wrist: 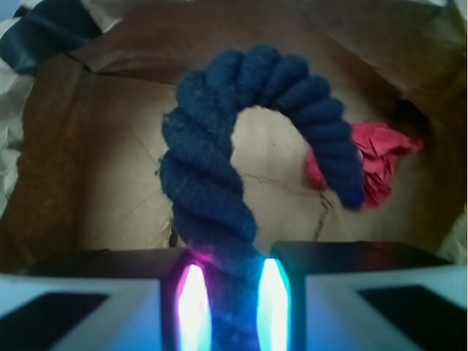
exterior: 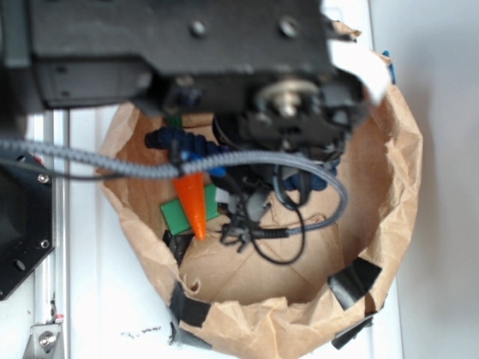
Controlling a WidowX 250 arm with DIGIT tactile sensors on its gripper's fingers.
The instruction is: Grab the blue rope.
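Observation:
The blue rope (wrist: 212,183), a thick navy twisted cord, rises from between the jaws in the wrist view. It arches to the right and its free end hangs down over the paper floor. My gripper (wrist: 228,292) is shut on the rope, with a lit pad pressing each side of it. In the exterior view the arm's black body covers most of this. Only stretches of the rope (exterior: 166,139) show beneath it, inside the brown paper bag (exterior: 404,157).
An orange toy carrot (exterior: 194,203) lies over a green block (exterior: 177,217) in the bag. Crumpled red paper (wrist: 384,157) sits behind the rope's end. Black tape patches (exterior: 352,280) hold the bag's rim. A grey cable (exterior: 90,158) crosses the left side.

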